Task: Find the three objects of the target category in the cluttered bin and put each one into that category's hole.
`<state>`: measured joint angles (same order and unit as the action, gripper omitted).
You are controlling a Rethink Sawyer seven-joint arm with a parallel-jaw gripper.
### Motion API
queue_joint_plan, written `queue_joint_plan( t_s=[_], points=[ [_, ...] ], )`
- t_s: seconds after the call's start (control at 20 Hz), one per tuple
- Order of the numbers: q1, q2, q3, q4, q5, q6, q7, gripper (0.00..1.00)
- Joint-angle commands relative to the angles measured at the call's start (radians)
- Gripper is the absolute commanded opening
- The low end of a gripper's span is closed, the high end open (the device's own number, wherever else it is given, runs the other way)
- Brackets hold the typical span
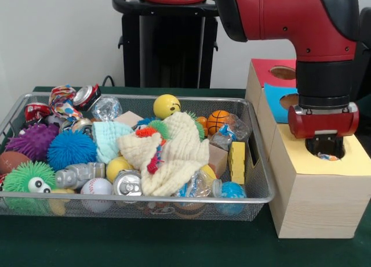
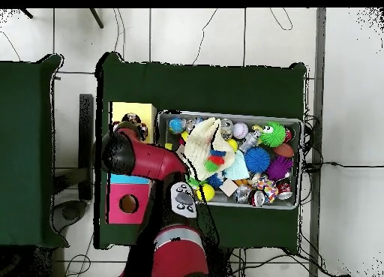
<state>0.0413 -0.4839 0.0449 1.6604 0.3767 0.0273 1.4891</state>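
The red and black arm's tool (image 1: pixel 324 149) is sitting down in the round hole (image 1: pixel 329 152) of the yellow-topped pale wooden box (image 1: pixel 316 191). A bit of spotted white cloth (image 1: pixel 328 157) is showing right under it, but whether the tool's gripping it or open, can't tell.

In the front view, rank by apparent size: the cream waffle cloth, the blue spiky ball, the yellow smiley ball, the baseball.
1. Cream waffle cloth, clearly largest.
2. Blue spiky ball.
3. Yellow smiley ball and baseball look alike; the baseball sits nearer the camera and partly behind the mesh, so I won't rank them.
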Motion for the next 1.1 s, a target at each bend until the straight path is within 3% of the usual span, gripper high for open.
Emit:
queue_joint_plan(
  t_s=[0.05, 0.25, 0.5, 0.8, 1.1],
  points=[
    [0.020, 0.060, -0.021, 0.036, 0.044, 0.069, 0.244, 1.00],
    [0.097, 0.044, -0.135, 0.007, 0.091, 0.222, 0.273, 1.00],
    [0.188, 0.056, -0.293, -0.079, 0.084, 0.433, 0.298, 1.00],
    [0.190, 0.088, -0.308, -0.117, 0.044, 0.527, 0.259, 1.00],
    [0.138, 0.070, -0.208, -0.074, 0.037, 0.411, 0.183, 1.00]
  ],
)
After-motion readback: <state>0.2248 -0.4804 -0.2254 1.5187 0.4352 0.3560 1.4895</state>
